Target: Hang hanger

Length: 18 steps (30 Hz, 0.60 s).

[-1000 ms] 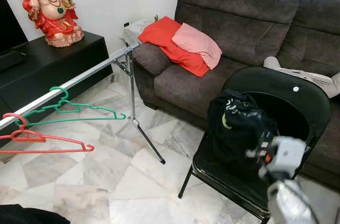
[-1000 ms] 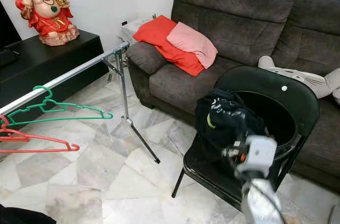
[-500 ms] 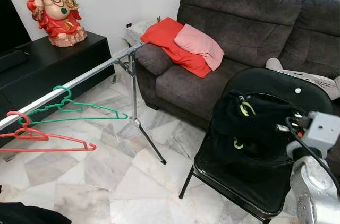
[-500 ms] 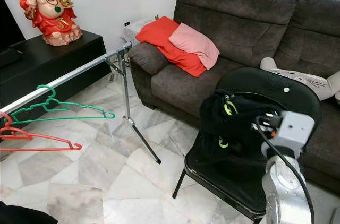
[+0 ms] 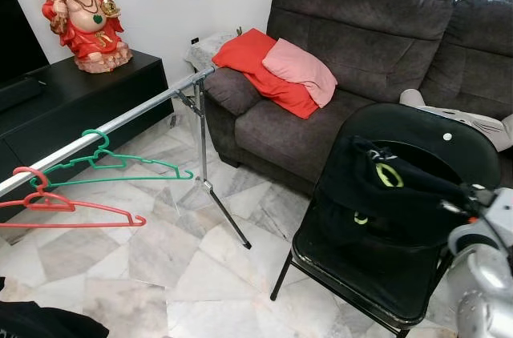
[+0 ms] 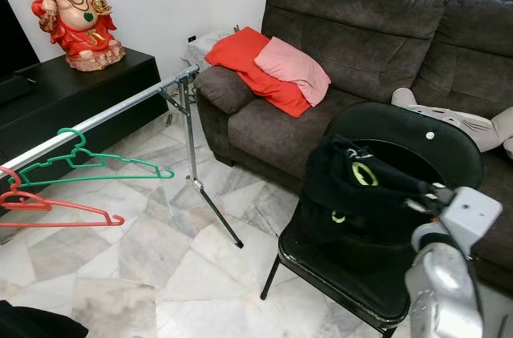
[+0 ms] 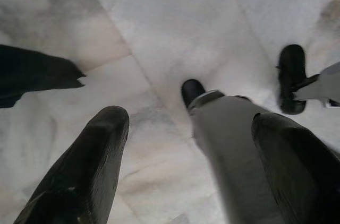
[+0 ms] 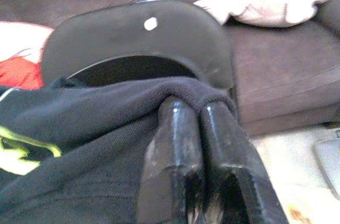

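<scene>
A: Hangers, where are they?
B: The green hanger [image 5: 108, 163] and the red hanger [image 5: 68, 208] both hang on the rail [image 5: 120, 122], side by side, the red one nearer the robot. The rail runs from the lower left toward the sofa [image 5: 361, 42] and stands on a thin leg over the marble floor [image 5: 168, 258].

A: And the right gripper [image 8: 197, 108]?
B: It is at the right, in front of the black chair [image 5: 433, 134]. Its fingers [image 8: 172, 144] are pressed together on an edge of the black garment [image 5: 377, 202], which has yellow-green marks and is stretched out above the chair seat.

A: The left gripper [image 7: 191, 123]?
B: It hangs low and points at the floor. Its fingers are spread apart and hold nothing.

A: Anything else?
B: A red statue [image 5: 80, 14] stands on the dark cabinet [image 5: 88, 94], and red and pink cloths [image 5: 276, 70] lie on the sofa arm.
</scene>
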### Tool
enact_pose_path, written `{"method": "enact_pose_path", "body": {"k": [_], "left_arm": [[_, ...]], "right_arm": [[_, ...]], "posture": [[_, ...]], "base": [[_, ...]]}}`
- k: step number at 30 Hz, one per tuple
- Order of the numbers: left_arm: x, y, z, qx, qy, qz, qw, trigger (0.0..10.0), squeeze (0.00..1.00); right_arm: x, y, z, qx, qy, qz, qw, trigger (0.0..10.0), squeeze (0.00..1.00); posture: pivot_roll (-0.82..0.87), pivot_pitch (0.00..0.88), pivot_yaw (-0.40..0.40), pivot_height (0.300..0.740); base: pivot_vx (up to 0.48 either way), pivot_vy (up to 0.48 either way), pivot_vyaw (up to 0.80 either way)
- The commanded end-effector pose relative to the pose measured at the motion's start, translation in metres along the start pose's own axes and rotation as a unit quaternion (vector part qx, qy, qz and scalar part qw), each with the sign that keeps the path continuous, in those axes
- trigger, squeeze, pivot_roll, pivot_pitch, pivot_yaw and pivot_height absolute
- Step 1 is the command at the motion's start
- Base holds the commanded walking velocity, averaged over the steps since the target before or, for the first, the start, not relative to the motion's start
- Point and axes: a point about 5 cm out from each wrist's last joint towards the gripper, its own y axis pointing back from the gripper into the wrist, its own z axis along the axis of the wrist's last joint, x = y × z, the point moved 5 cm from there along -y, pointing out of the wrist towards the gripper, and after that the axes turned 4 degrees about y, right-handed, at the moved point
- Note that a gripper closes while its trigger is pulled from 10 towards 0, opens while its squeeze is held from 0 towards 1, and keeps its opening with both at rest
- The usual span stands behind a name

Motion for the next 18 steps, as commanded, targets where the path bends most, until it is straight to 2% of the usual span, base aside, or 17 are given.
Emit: {"method": "enact_pose_path", "body": {"k": [1, 3, 4, 5, 6, 7, 9, 10, 11, 12, 13, 14, 18], "left_arm": [[0.005, 0.001, -0.003, 0.007, 0.000, 0.000, 1.000, 10.0, 0.00], [0.002, 0.000, -0.002, 0.006, 0.001, -0.001, 1.000, 10.0, 0.00], [0.000, 0.000, -0.002, 0.006, 0.001, -0.001, 1.000, 10.0, 0.00], [-0.001, 0.000, -0.002, 0.006, 0.000, -0.002, 1.000, 10.0, 0.00], [-0.002, 0.000, -0.002, 0.006, -0.001, -0.001, 1.000, 10.0, 0.00], [-0.004, -0.001, -0.003, 0.006, -0.002, -0.001, 1.000, 10.0, 0.00], [-0.006, -0.001, -0.003, 0.007, -0.002, -0.002, 1.000, 10.0, 0.00], [-0.008, -0.001, -0.004, 0.008, -0.003, -0.004, 1.000, 10.0, 0.00], [-0.010, -0.001, -0.004, 0.008, -0.005, -0.005, 1.000, 10.0, 0.00], [-0.010, -0.001, -0.004, 0.008, -0.005, -0.005, 1.000, 10.0, 0.00], [-0.011, -0.001, -0.005, 0.008, -0.005, -0.006, 1.000, 10.0, 0.00], [-0.012, -0.001, -0.005, 0.008, -0.005, -0.007, 1.000, 10.0, 0.00], [-0.013, -0.001, -0.006, 0.009, -0.007, -0.007, 1.000, 10.0, 0.00]], "right_arm": [[-0.009, -0.007, 0.005, -0.005, -0.012, -0.021, 1.000, 0.0, 0.00], [-0.013, -0.013, 0.001, 0.011, -0.027, -0.030, 0.999, 0.0, 0.00], [-0.014, -0.015, -0.001, 0.017, -0.032, -0.031, 0.999, 1.1, 0.00], [-0.014, -0.016, -0.002, 0.021, -0.035, -0.032, 0.999, 1.1, 0.00], [-0.013, -0.019, -0.003, 0.022, -0.036, -0.031, 0.999, 9.5, 0.00], [-0.013, -0.022, -0.003, 0.021, -0.032, -0.030, 0.999, 10.0, 0.00], [-0.008, -0.024, -0.002, 0.020, -0.038, -0.022, 0.999, 10.0, 0.00], [0.001, -0.026, -0.001, 0.019, -0.033, 0.000, 0.999, 10.0, 0.63], [0.011, -0.028, 0.000, 0.018, -0.022, 0.022, 0.999, 10.0, 0.89], [0.011, -0.028, 0.000, 0.018, -0.022, 0.022, 0.999, 10.0, 0.89], [0.017, -0.031, -0.001, 0.017, -0.016, 0.034, 0.999, 10.0, 1.00], [0.023, -0.035, -0.002, 0.023, -0.006, 0.044, 0.999, 10.0, 1.00], [0.029, -0.042, 0.000, 0.022, 0.000, 0.051, 0.998, 10.0, 1.00]], "posture": [[0.00, 0.027, -0.006, 0.740], [0.00, 0.026, -0.004, 0.740], [0.01, 0.027, -0.003, 0.740], [0.01, 0.027, -0.003, 0.740], [0.01, 0.027, -0.002, 0.740], [0.01, 0.027, -0.002, 0.740], [0.01, 0.024, 0.003, 0.740], [0.01, 0.023, 0.006, 0.740], [0.01, 0.022, 0.006, 0.740], [0.01, 0.022, 0.006, 0.740], [0.02, 0.020, 0.007, 0.740], [0.02, 0.019, 0.009, 0.740], [0.03, 0.014, 0.011, 0.740]], "base": [[0.000, 0.000, 0.00], [0.000, 0.000, 0.00], [0.000, 0.000, 0.00], [0.000, 0.000, 0.00], [0.000, 0.000, 0.00], [0.000, 0.000, 0.00], [0.000, 0.000, 0.00], [0.000, 0.000, 0.00], [0.000, 0.000, 0.00], [0.000, 0.000, 0.00], [0.000, 0.000, 0.00], [0.000, 0.000, 0.00], [0.000, 0.000, 0.00]]}}
